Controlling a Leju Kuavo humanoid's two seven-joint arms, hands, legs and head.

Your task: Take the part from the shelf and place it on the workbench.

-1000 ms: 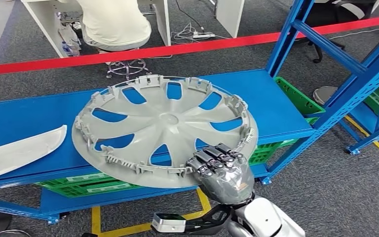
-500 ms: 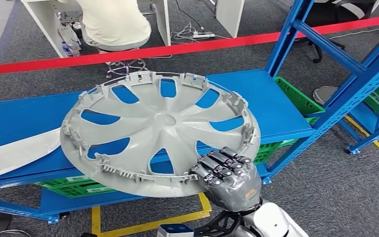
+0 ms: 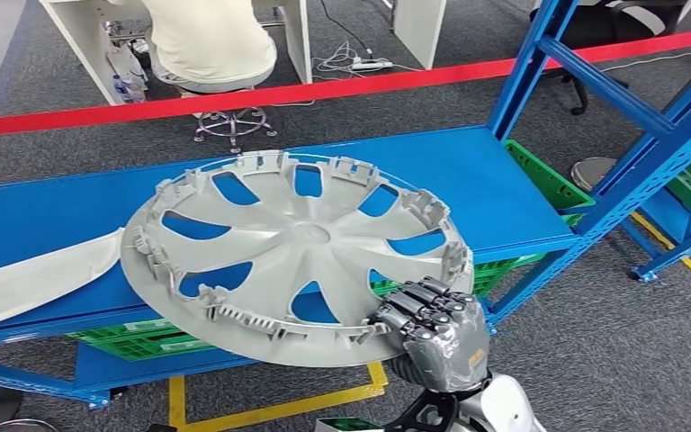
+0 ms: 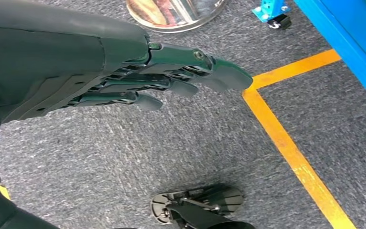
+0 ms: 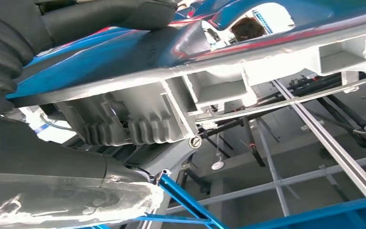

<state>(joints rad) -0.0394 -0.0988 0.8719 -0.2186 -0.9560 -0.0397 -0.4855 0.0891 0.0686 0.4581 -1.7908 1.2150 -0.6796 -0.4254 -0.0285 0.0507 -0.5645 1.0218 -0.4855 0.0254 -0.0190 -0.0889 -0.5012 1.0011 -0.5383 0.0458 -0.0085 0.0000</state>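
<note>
Hubcap part [image 3: 297,252] is gripped at its near rim by the right robot hand [image 3: 432,328] and tilted up over the blue shelf [image 3: 504,189] — grab done, carry and workbench drop left. Left robot hand [image 4: 171,78] hangs holding nothing, fingers loosely extended.

The right hand [image 3: 432,328], at the frame's lower centre, is being kept curled around a rim; the left hand [image 4: 124,71] is being held loosely extended, holding nothing.

Far beyond you, a red tape [image 3: 342,87] runs above the floor, with a seated person [image 3: 207,40] at a white desk [image 3: 81,36] behind it. Green crates [image 3: 540,180] sit at right, and yellow floor lines [image 4: 286,138] lie near.
</note>
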